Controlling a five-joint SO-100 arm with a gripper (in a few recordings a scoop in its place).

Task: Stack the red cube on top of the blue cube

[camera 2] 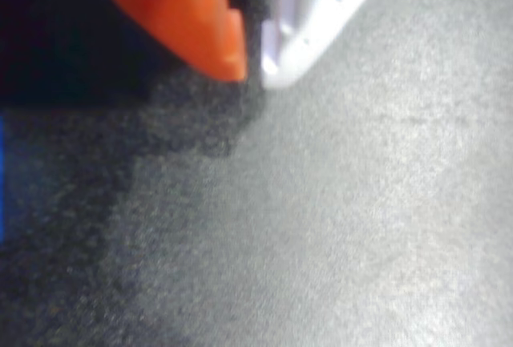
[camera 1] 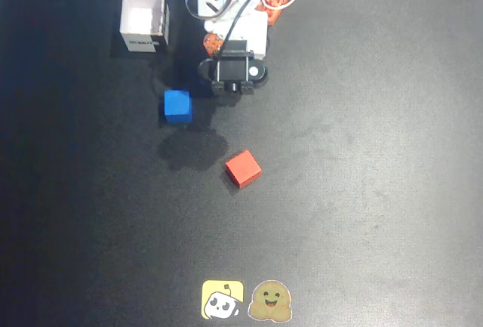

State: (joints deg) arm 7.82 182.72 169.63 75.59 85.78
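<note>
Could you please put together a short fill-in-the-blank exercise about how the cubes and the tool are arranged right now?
1. In the overhead view, the red cube rests on the ____, apart from the blue cube.
2. In the overhead view, the white box lies ____ the blue cube.
3. In the wrist view, the tool has one white finger and one ____ finger.
4. The tool's fingertips nearly touch and hold ____.

Missing words: table; above; orange; nothing

White box [camera 1: 143,19], overhead view: dark label strip on its front side, print too small to read. Desk [camera 1: 377,191] near edge: 2 stickers, a yellow square one [camera 1: 223,300] with a cartoon figure and a smiling face emoji [camera 1: 271,301]. No legible words or numbers.
</note>
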